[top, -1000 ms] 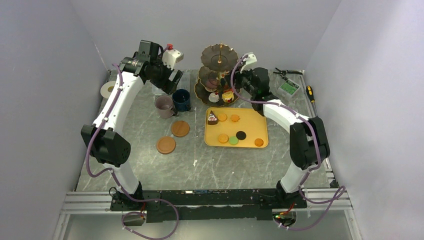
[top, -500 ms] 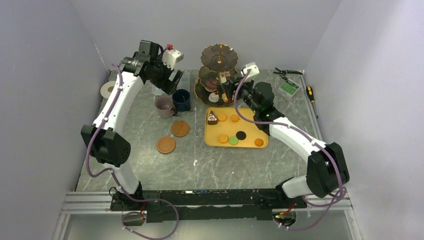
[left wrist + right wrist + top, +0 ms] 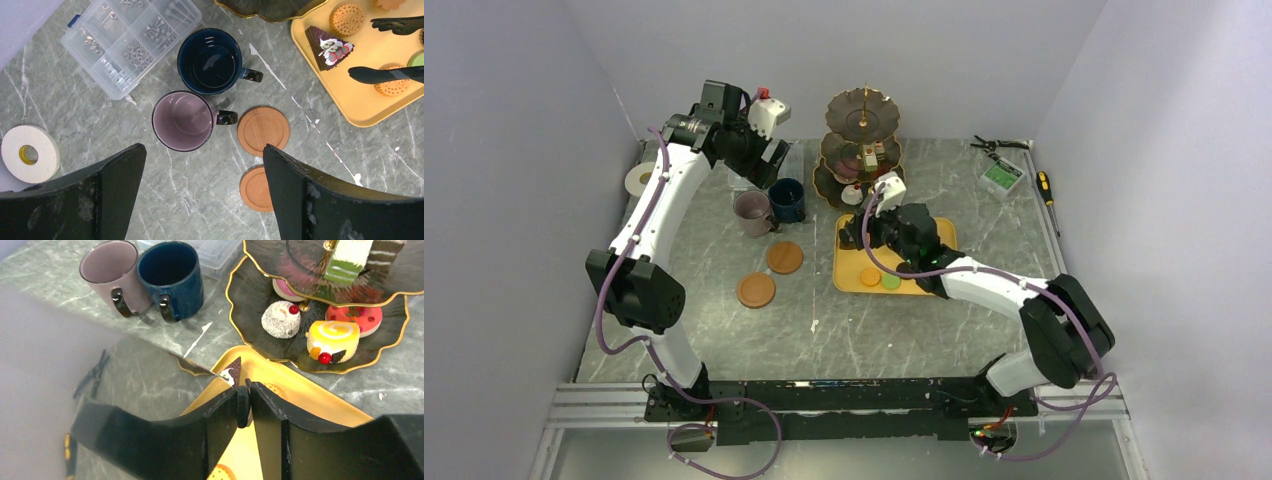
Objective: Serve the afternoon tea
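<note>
A: So, where is the right end effector (image 3: 360,48) just now?

B: Low over the yellow tray (image 3: 360,107), fingers spread and empty. Its tips are just beside the chocolate cake slice (image 3: 327,46), which lies at the tray's corner nearest the stand (image 3: 245,295).

A: And the left one?

B: The left end effector (image 3: 201,155) hangs wide open above the mauve mug (image 3: 182,121) and navy mug (image 3: 210,61). Both stand on the worktop (image 3: 200,215), not on the coasters (image 3: 263,131) beside them.

A: How would you take the slice?

B: I'd put one finger on each flat side of the wedge, well below the cream and red topping. Then close gently, since it looks likely to crush or tip. The orange biscuit (image 3: 347,19) sits just beside it, so the upper finger needs to come down clear of that.

A: Then where?

B: Lift it straight up first. The stand's bottom tier looks bare at its near left, so that seems the safest landing. Approach from the open side, under the middle tier's rim.
</note>
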Tool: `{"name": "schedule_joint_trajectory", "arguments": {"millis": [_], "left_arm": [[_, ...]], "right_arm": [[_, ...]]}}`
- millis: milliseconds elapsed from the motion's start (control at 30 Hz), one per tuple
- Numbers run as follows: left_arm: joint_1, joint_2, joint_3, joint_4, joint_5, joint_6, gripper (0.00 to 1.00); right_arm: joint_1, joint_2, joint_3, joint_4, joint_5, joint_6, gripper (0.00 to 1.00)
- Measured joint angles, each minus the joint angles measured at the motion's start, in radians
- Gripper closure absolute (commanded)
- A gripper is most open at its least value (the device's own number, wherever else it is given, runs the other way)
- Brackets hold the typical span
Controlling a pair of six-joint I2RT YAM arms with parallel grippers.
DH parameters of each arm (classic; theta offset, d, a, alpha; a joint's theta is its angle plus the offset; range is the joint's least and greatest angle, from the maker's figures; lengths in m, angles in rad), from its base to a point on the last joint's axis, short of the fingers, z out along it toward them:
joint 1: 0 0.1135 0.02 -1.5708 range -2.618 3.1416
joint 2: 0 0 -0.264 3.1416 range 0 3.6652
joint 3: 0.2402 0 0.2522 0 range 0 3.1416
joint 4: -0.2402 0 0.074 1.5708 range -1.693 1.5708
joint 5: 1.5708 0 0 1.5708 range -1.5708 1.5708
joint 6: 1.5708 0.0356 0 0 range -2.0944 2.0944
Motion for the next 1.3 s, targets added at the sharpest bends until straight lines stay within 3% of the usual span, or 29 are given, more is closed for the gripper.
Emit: {"name": "schedule_joint_trajectory", "arguments": {"millis": [333,467,567,733,867,1033,1300], "left_arm": [[0.000,-0.002,-0.011,0.000,0.000,0.000,0.07],[0.000,-0.002,-0.015,0.000,0.000,0.000,0.07],[0.000,-0.002,-0.016,0.000,0.000,0.000,0.07],[0.000,-0.002,-0.016,0.000,0.000,0.000,0.07],[0.000,-0.002,-0.016,0.000,0.000,0.000,0.07],[0.000,-0.002,-0.016,0.000,0.000,0.000,0.07],[0.000,-0.002,-0.016,0.000,0.000,0.000,0.07]], "right_arm": [[0.003,0.150,0.000,0.049,0.014,0.011,0.31],[0.003,0.188,0.000,0.074,0.013,0.015,0.35],[0.005,0.194,0.000,0.092,0.013,0.018,0.42],[0.010,0.202,0.000,0.122,0.013,0.013,0.65],[0.012,0.202,0.002,0.126,0.014,0.007,0.76],[0.012,0.153,0.001,0.102,0.013,-0.002,0.78],[-0.033,-0.088,0.019,0.061,-0.066,-0.027,0.79]]}}
